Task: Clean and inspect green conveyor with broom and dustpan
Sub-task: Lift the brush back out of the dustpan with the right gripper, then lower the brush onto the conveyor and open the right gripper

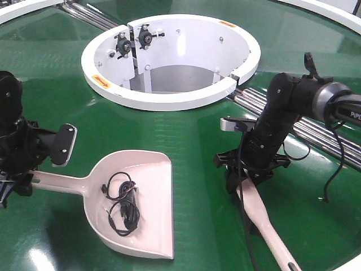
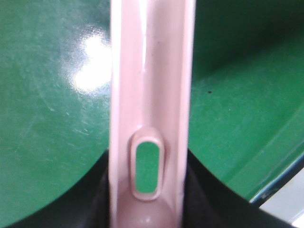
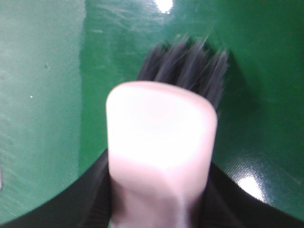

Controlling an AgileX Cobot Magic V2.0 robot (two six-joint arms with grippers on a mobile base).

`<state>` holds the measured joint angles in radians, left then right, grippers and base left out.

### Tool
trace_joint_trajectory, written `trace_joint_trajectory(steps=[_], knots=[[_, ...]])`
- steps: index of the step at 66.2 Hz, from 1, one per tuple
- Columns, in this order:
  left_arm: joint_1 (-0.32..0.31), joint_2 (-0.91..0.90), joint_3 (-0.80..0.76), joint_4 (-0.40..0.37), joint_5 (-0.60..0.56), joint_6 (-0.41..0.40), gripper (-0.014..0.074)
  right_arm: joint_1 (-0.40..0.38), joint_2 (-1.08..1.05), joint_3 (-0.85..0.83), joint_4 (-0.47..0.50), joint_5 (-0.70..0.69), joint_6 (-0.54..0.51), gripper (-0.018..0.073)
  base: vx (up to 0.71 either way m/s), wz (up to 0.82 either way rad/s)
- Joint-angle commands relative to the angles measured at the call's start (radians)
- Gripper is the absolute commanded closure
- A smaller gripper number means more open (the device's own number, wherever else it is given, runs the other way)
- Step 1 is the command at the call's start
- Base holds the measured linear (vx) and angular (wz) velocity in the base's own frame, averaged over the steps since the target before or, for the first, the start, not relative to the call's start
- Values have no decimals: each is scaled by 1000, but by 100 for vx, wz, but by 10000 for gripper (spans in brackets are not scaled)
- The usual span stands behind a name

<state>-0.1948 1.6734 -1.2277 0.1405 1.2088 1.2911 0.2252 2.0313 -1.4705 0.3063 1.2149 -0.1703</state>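
Observation:
The green conveyor (image 1: 186,141) fills the front view, with its white ring hub (image 1: 169,99) at the top centre. The pale pink dustpan (image 1: 148,180) lies flat on the belt at lower left, with a coiled black cable (image 1: 124,206) inside it. My left gripper (image 1: 21,176) is shut on the dustpan's handle (image 2: 152,71), near the hang hole (image 2: 146,166). My right gripper (image 1: 248,178) is shut on the pale pink broom (image 1: 265,223), whose handle slants down to the right. In the right wrist view, the broom's head (image 3: 161,123) points forward with its dark bristles (image 3: 190,61) over the belt.
Chrome roller strips (image 1: 316,135) run behind the right arm, and more (image 1: 84,14) show at the top left. The hub has an open centre (image 1: 169,76) with black fittings on its inner wall. A white outer rim (image 1: 333,14) curves at the top right.

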Motion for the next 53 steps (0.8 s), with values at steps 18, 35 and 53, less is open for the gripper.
trace_joint_trajectory(steps=[18, 35, 53], knots=[[-9, -36, -26, -19, 12, 7, 619, -8, -45, -23, 9, 49, -18, 131, 0, 0], [-9, -36, -26, -19, 12, 7, 619, -8, -58, -23, 9, 27, -16, 61, 0, 0], [-9, -36, -26, -19, 12, 7, 619, -8, -181, -22, 0, -135, -16, 61, 0, 0]])
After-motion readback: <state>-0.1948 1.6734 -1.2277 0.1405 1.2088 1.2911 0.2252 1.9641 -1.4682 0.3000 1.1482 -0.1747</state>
